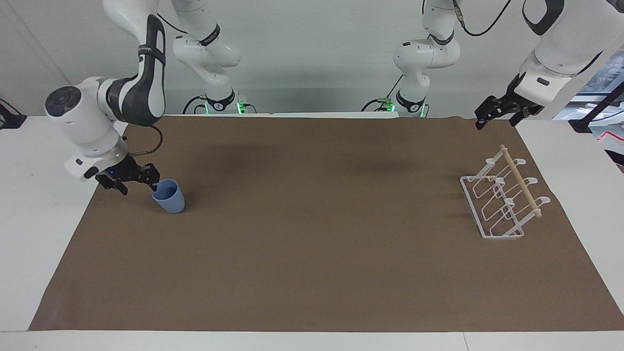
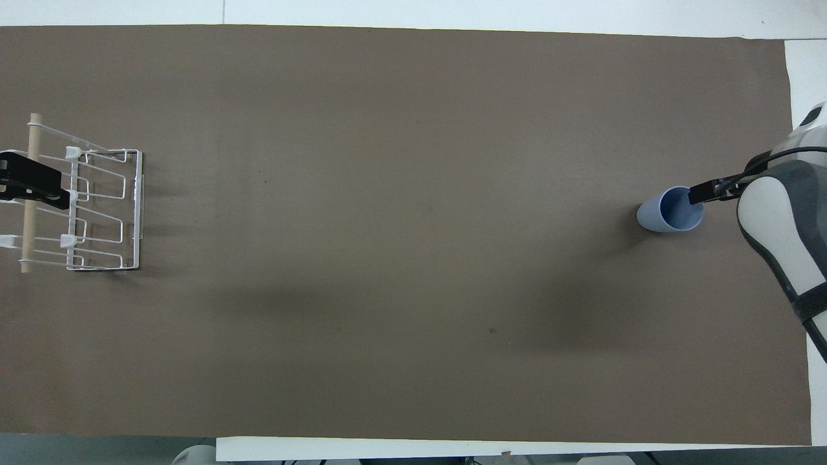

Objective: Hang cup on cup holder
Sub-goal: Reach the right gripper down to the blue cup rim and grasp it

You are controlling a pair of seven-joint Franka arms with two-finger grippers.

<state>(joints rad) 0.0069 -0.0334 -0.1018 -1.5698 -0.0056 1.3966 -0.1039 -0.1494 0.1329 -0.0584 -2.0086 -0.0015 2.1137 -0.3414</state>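
I am counting one cup (image 1: 168,196), one holder (image 1: 502,200), one brown mat (image 1: 312,273) on the white surface (image 1: 29,219), and two arms, each with one end effector.

The cup is standing upright on the mat toward the right arm's end of the surface, mouth up. The holder is sitting well apart from it, toward the left arm's end, with its wooden dowel (image 1: 520,180) running across the top of the white wire prongs.

I am seeing the right end effector (image 1: 134,179) down low beside the cup, with one fingertip (image 1: 154,185) right at the rim on the side facing the right arm's end of the surface. Its fingers are standing apart, one at the cup and the other out over the mat, and nothing is gripped between them. Whether the fingertip is actually touching the rim I cannot tell.

The left arm is waiting, its end effector (image 1: 497,113) hanging in the air over the holder, its fingers spread wide and holding nothing.

The facing view is giving me the heights: the left end effector raised clear of the holder. The overhead view is instead laying that end effector (image 2: 29,184) across the dowel, and is showing the right fingertip (image 2: 701,192) overlapping the cup's open mouth.
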